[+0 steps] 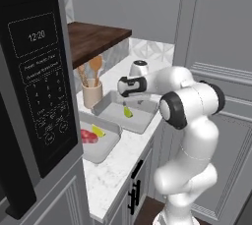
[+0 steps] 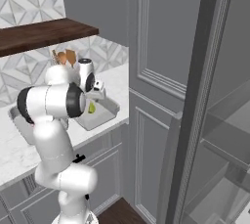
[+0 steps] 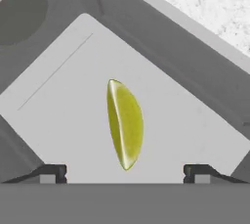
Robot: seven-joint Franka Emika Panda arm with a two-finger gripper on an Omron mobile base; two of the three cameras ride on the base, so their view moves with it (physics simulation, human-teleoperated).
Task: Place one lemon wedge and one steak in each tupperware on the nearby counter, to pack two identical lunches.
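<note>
My two-finger gripper [image 3: 125, 171] is spread wide, nothing held, above the far shallow grey rectangular tupperware [image 1: 110, 107]. Small yellow-green lemon wedge [image 3: 125, 124] lies on its floor, between my tips, free of every wall. Near grey tupperware [image 1: 106, 150] has the flat red-pink steak [image 1: 87, 136] w/ a second yellow wedge [image 1: 98, 131] beside it. White speckled stone counter [image 1: 115, 170] bare toward front edge.

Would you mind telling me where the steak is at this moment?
In the left base view, the steak lies in the nearer tupperware on the counter, touching a lemon wedge, beside the microwave.
</note>
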